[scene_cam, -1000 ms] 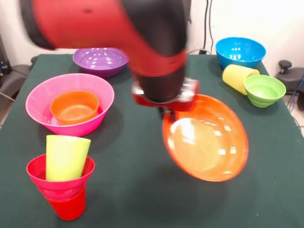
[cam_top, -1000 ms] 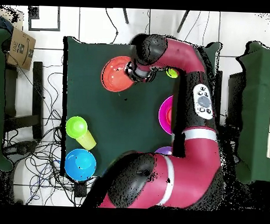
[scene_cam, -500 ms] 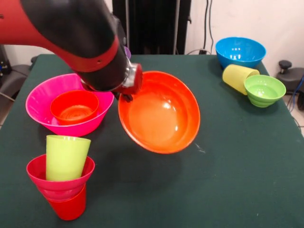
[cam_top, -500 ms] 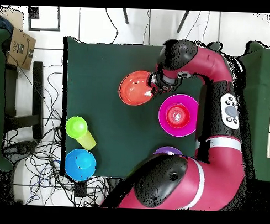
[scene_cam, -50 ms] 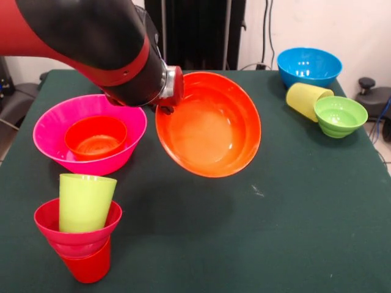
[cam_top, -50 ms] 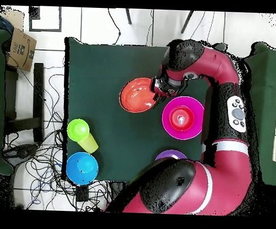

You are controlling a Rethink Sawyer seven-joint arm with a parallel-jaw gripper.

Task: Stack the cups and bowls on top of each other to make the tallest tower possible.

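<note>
My gripper (scene_cam, -50 ms: 164, 108) is shut on the left rim of the large orange bowl (scene_cam, -50 ms: 209, 125), holding it tilted in the air, just right of the large pink bowl (scene_cam, -50 ms: 91, 163). A small orange bowl (scene_cam, -50 ms: 96, 135) rests inside the pink one. At the near left stands a tower: a red cup (scene_cam, -50 ms: 87, 267), a magenta bowl (scene_cam, -50 ms: 43, 223) on it, and a lime green cup (scene_cam, -50 ms: 85, 201) on top. In the overhead view the gripper (cam_top, -50 ms: 157, 91) holds the orange bowl (cam_top, -50 ms: 136, 95) beside the pink bowl (cam_top, -50 ms: 169, 126); the arm hides the tower there.
At the far right are a blue bowl (scene_cam, -50 ms: 308, 66), a pale yellow cup (scene_cam, -50 ms: 305, 96) lying on its side, and a ribbed green bowl (scene_cam, -50 ms: 339, 115). A purple bowl (cam_top, -50 ms: 167, 154) peeks out from under the arm in the overhead view. The arm (scene_cam, -50 ms: 91, 43) looms over the far left.
The arm carried the orange bowl leftwards in the front view, from mid-table to beside the pink bowl. In the last half second the bowl rose slightly and tipped further.
</note>
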